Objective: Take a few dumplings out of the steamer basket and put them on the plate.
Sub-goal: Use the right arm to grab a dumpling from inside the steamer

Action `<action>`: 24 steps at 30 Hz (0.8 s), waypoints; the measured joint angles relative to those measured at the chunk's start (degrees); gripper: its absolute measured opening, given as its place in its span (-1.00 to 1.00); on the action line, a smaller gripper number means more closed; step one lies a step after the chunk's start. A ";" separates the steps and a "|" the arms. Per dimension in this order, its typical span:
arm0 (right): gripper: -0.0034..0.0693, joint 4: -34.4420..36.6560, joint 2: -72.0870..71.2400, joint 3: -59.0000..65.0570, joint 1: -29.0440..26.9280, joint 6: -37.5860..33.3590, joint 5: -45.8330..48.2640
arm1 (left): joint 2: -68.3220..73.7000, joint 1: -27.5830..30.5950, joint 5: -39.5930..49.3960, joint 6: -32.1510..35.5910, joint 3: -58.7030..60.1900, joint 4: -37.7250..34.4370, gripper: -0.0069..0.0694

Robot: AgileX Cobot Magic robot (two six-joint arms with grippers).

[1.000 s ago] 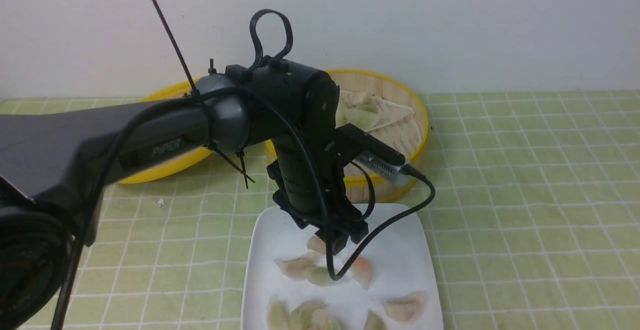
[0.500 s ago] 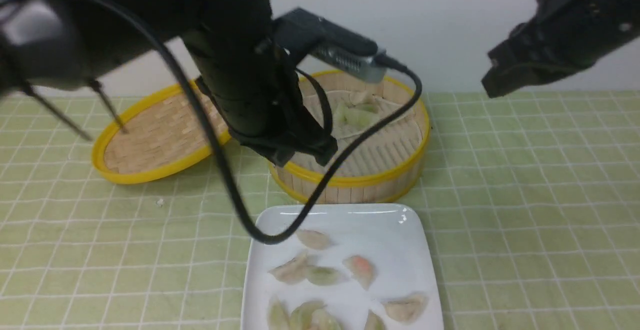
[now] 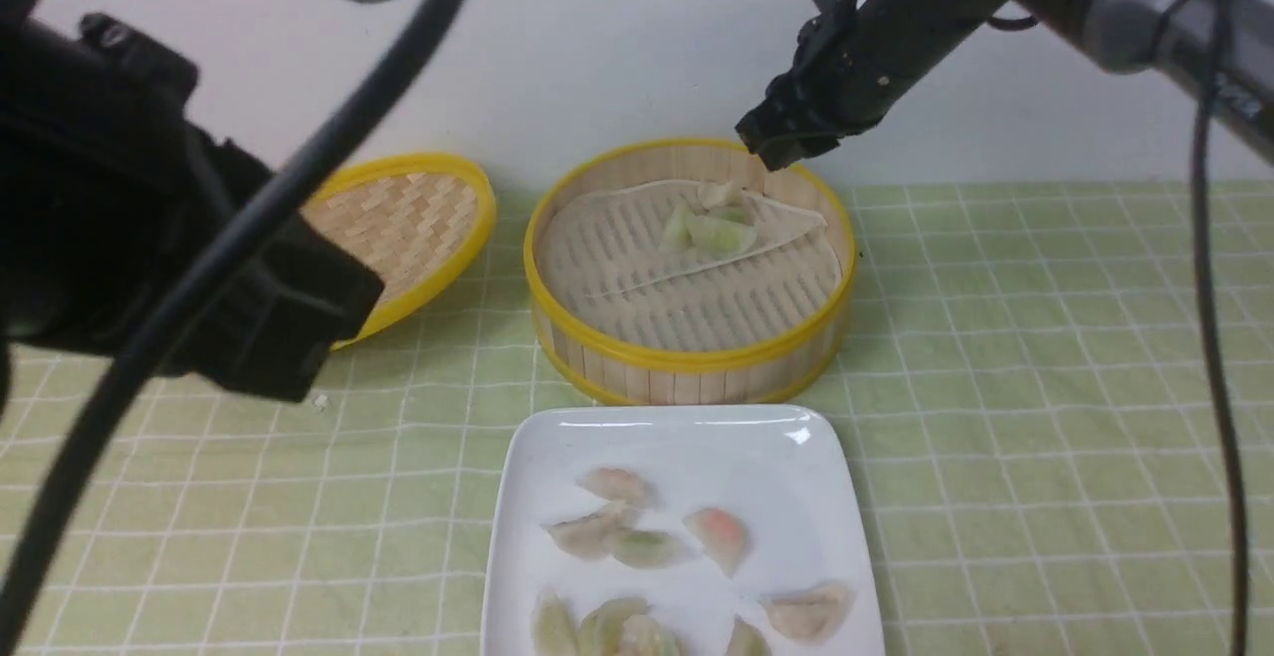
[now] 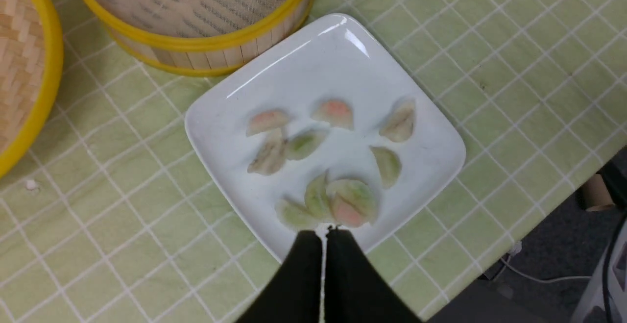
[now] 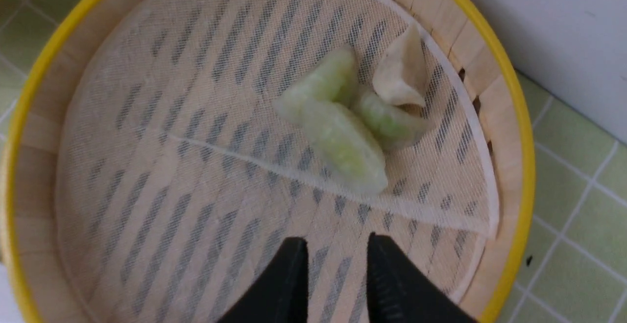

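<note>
Looming closest, my left arm (image 3: 119,218) and its black cable (image 3: 398,64) fill the left of the front view. They hide some of the green checked table (image 3: 995,387) and the near side of the woven lid (image 3: 418,213). My left jaws are pressed together and empty. In the left wrist view their tips show against the edge of the plate (image 4: 274,63), beside a small heap of four dumplings (image 4: 343,205).

That plate sits front and centre, its sides square to me. Ten dumplings lie on it, pointing every which way. The pinkish-orange dumpling (image 3: 719,533) has its long axis slanting from far left to near right, and the green dumpling (image 3: 647,547) beside it lies roughly across.

Just behind the plate stands the steamer basket (image 3: 687,362); whether the two touch I cannot tell. Four more dumplings huddle together on the far part of the folded liner sheet (image 3: 637,248). The biggest pale green dumpling (image 3: 725,235) lies about left to right, and a second green dumpling (image 3: 677,225) runs near to far against it. A whitish dumpling (image 3: 719,194) sits behind them by the far wall of the basket.

My right jaws hang above the basket's far right rim, spread a little with nothing between them. In the right wrist view the cluster shows just beyond their tips. A white wall (image 3: 597,59) stands behind everything.
</note>
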 joint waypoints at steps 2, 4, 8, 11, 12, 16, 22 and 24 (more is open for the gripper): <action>-0.19 -0.05 3.45 -3.03 0.00 -0.88 -0.41 | -1.81 0.00 0.08 -1.24 1.26 -0.01 -0.83; 0.00 -0.05 7.08 -6.25 0.00 -1.29 -0.83 | -3.78 0.00 0.23 -2.56 2.97 -0.01 -0.83; 0.22 -0.05 11.39 -9.65 0.00 -1.45 -1.88 | -5.96 0.00 0.52 -3.92 4.78 0.13 -0.83; 0.33 0.01 14.29 -11.23 0.00 -1.52 -2.82 | -6.71 0.00 0.94 -4.24 5.49 1.24 -0.83; 0.35 0.01 15.46 -11.38 0.00 -1.52 -3.13 | -6.82 0.00 0.94 -4.30 5.51 1.89 -0.83; 0.36 0.01 17.97 -11.38 0.00 -1.52 -3.39 | -6.82 0.00 0.94 -4.69 5.76 3.76 -0.83; -0.06 0.13 18.72 -12.03 0.08 -1.57 -4.78 | -6.82 0.00 0.94 -4.91 5.76 5.15 -0.83; -0.41 0.13 18.78 -12.99 0.12 -1.57 -3.87 | -6.82 0.00 0.94 -4.91 5.76 5.43 -0.83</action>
